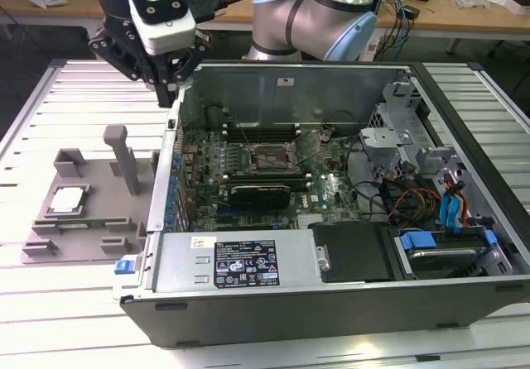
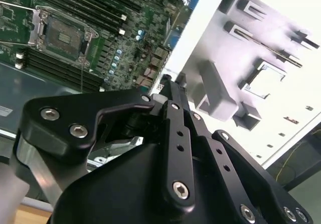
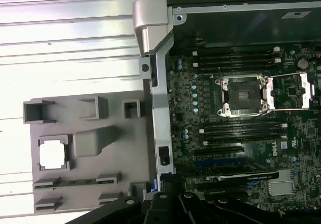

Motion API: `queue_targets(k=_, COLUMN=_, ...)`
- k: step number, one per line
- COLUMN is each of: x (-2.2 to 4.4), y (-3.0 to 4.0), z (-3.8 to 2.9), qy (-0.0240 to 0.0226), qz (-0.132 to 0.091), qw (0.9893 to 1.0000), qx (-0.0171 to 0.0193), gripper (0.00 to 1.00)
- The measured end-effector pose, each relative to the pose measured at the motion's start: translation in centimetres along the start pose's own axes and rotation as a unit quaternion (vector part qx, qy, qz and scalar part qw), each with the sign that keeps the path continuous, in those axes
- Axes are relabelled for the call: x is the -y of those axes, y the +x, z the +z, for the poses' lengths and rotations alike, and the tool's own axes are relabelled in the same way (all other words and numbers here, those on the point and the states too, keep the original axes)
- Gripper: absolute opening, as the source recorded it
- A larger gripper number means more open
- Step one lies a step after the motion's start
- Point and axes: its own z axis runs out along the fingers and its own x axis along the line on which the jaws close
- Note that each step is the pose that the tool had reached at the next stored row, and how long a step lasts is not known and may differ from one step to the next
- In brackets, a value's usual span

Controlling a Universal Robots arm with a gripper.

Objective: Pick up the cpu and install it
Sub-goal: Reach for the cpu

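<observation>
The cpu (image 1: 68, 199) is a small silver square lying flat in a recess of the grey fixture plate (image 1: 91, 220), at the exterior view's left beside the open computer case. Both wrist views show the cpu (image 3: 52, 152) (image 2: 267, 79) seated in that recess. The black-and-metal socket (image 1: 269, 158) sits on the green motherboard inside the case, its frame open (image 3: 244, 94). My gripper (image 1: 170, 94) hangs high above the case's left wall near the back corner, well above the fixture plate. It is shut and holds nothing.
The case's metal walls (image 1: 161, 187) stand between the fixture plate and the motherboard. A tall upright block (image 1: 124, 158) rises from the plate near the cpu. Cables, drive bays and blue clips (image 1: 439, 212) fill the case at the exterior view's right. A slatted metal table (image 1: 66, 96) lies underneath.
</observation>
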Motion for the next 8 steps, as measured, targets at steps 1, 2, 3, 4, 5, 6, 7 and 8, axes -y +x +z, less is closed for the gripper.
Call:
queue_targets(k=1, x=0.03, y=0.37, z=-0.01, qy=0.0, qz=0.0, qw=1.0, qx=0.0, gripper=0.11)
queue_targets(k=2, x=0.06, y=0.71, z=-0.02, qy=0.0, qz=0.0, qw=1.0, qx=0.0, gripper=0.11)
queue_targets(k=3, x=0.07, y=0.95, z=-0.02, qy=0.0, qz=0.0, qw=1.0, qx=0.0, gripper=0.11)
queue_targets(k=4, x=0.09, y=1.27, z=-0.03, qy=0.0, qz=0.0, qw=1.0, qx=0.0, gripper=0.11)
queue_targets(k=5, x=0.11, y=1.43, z=-0.04, qy=0.0, qz=0.0, qw=1.0, qx=0.0, gripper=0.11)
queue_targets(k=6, x=0.12, y=1.6, z=-0.04, qy=0.0, qz=0.0, qw=1.0, qx=0.0, gripper=0.11)
queue_targets(k=7, x=0.16, y=2.1, z=-0.05, qy=0.0, qz=0.0, qw=1.0, qx=0.0, gripper=0.11)
queue_targets(k=8, x=0.18, y=2.42, z=-0.07, qy=0.0, qz=0.0, qw=1.0, qx=0.0, gripper=0.11)
